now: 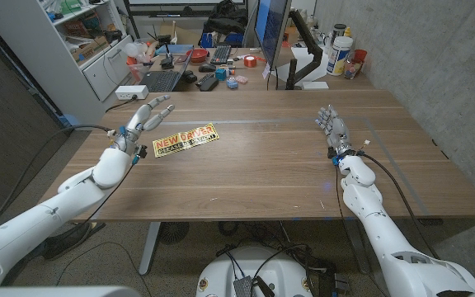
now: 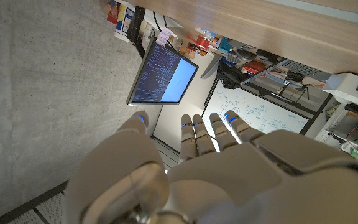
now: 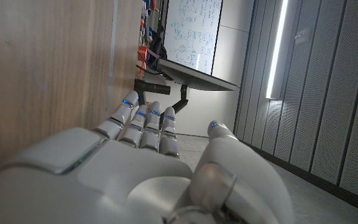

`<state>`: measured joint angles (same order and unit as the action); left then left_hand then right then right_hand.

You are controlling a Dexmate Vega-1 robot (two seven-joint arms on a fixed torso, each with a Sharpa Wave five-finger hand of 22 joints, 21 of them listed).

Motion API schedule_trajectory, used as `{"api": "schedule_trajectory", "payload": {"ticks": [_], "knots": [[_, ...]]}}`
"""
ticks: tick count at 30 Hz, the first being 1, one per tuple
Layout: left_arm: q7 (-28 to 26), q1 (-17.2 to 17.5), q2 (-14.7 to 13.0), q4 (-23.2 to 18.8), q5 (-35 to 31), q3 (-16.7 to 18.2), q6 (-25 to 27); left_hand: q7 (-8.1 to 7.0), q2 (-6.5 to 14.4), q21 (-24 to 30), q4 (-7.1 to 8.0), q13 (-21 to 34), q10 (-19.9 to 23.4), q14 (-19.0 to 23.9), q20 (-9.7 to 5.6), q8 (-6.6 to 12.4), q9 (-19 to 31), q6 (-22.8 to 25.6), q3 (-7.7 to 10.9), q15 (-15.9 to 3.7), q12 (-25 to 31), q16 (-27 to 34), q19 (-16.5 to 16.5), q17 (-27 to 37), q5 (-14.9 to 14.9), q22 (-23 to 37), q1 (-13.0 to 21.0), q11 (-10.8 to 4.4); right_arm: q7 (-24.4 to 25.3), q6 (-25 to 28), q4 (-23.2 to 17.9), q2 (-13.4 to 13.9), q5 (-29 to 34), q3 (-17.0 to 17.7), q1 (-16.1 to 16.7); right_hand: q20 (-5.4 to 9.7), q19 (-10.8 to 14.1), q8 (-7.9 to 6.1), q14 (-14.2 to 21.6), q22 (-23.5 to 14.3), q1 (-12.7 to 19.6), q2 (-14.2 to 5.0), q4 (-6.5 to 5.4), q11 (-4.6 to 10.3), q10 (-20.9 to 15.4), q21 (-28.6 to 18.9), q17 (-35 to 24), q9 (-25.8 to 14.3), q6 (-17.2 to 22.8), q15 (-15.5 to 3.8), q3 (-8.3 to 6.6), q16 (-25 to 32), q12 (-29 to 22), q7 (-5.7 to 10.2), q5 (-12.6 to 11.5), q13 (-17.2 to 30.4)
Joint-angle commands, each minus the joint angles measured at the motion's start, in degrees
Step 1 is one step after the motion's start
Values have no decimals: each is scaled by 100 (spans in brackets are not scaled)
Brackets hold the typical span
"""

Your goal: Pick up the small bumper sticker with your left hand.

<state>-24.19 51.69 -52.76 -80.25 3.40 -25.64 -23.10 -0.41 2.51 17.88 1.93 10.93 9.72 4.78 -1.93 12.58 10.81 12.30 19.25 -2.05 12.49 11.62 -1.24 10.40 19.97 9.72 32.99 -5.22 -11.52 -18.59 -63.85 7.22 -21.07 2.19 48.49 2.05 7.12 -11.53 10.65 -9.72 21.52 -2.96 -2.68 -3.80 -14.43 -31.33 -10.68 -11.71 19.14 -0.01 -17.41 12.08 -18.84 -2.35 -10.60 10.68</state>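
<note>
Head view: we're pre-grasp. Left hand (image 1: 144,118) hovers, fingers apart, empty, just left of the bumper sticker (image 1: 185,139), which lies flat on the worktop (image 1: 287,165). Right hand (image 1: 333,130) idle, fingers apart.
Left wrist view: fingers (image 2: 197,134) extended, nothing held.
Next: we shift right, lower, pinch an edge.

yellow bumper sticker (image 1: 186,140), flat on table, slightly tilted

Head camera looks down over the table (image 1: 287,173) from the near edge. Each wrist camera sits close behind its hand, facing the monitor (image 2: 163,74) beyond the table; all three views share that monitor.
</note>
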Motion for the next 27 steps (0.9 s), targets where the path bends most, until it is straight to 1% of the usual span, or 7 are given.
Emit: {"api": "schedule_trajectory", "payload": {"ticks": [1, 12, 17, 22, 27], "knots": [[-108, -175, -240, -220, -451, -200, 259, -30, -2, -16, -57, 20, 17, 54, -160, -16, 7, -10, 9, -195, -2, -24, 60, 4, 18, 27, 75, -39, 6, -18, 12, -6, -11, 37, 14, 49, 52, -9, 41, -30, -14, -25, 19, 16, -64, 33, -3, -8, 69, 10, -13, -20, 16, 8, -20, 0], [-180, -145, -455, -315, -663, -222, 395, -45, -12, -35, -106, 22, 11, 61, -150, -32, 9, -31, 21, -195, -15, -32, 91, 6, 16, 29, 145, -47, 101, 11, -71, -8, 4, 53, 63, 40, 61, -9, 58, -31, -18, -29, 28, 16, -82, 59, -2, 1, 72, 7, -11, -22, 30, 7, -21, 1], [-233, -83, -606, -399, -774, -206, 507, -47, -16, -43, -120, 22, 10, 60, -144, -40, 9, -43, 24, -203, -18, -35, 97, 7, 16, 29, 165, -51, 110, -8, -20, -37, 8, 39, 34, 40, 70, -11, 69, -31, -23, -32, 30, 16, -87, 69, -3, 4, 80, 7, -9, -20, 37, 2, -21, 1], [-284, -48, -699, -452, -823, -183, 584, -61, -24, -57, -151, 24, -9, 67, -140, -52, 10, -66, 30, -196, -30, -37, 110, 8, 16, 30, 208, -74, 115, -19, 22, -62, 14, 29, 9, 38, 76, -13, 74, -32, -27, -35, 32, 15, -89, 78, -4, 7, 86, 8, -7, -21, 45, 7, -21, 1], [-311, -47, -782, -505, -930, -190, 683, -67, -29, -71, -187, 25, -33, 70, -140, -65, 11, -98, 42, -192, -44, -40, 120, 8, 17, 30, 259, -66, 123, -20, 42, -79, 25, 21, 3, 35, 82, -10, 76, -32, -31, -38, 34, 14, -94, 89, -4, 10, 80, 12, -6, -24, 52, 7, -21, 2]]}}
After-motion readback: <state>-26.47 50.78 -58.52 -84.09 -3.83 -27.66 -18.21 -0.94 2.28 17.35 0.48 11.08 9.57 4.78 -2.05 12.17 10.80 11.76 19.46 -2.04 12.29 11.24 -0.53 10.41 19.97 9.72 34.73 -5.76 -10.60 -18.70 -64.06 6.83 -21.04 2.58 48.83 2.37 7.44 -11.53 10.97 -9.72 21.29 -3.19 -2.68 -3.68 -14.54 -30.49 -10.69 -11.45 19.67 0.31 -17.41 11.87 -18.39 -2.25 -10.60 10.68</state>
